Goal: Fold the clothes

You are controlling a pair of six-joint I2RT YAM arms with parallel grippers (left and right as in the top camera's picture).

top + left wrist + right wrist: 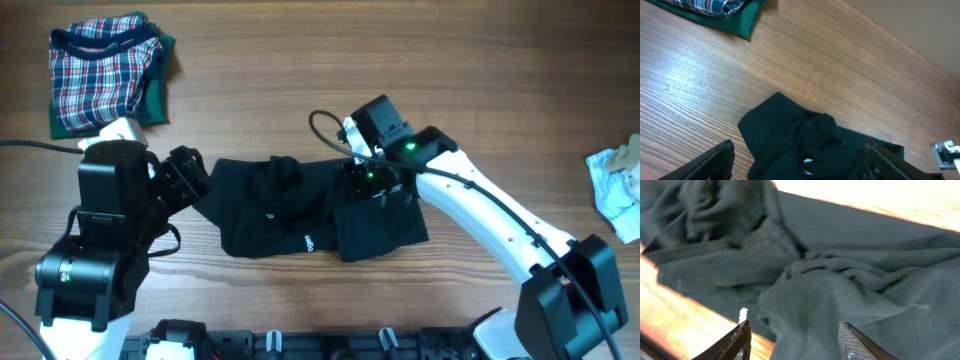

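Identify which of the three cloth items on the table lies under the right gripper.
The black shirt in the middle; the plaid garment and the pale crumpled cloth lie far off to either side.

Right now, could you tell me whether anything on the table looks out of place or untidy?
The black shirt at mid-table lies bunched and wrinkled, its right part doubled over unevenly. The pale cloth at the right edge is crumpled too. The plaid garment looks folded.
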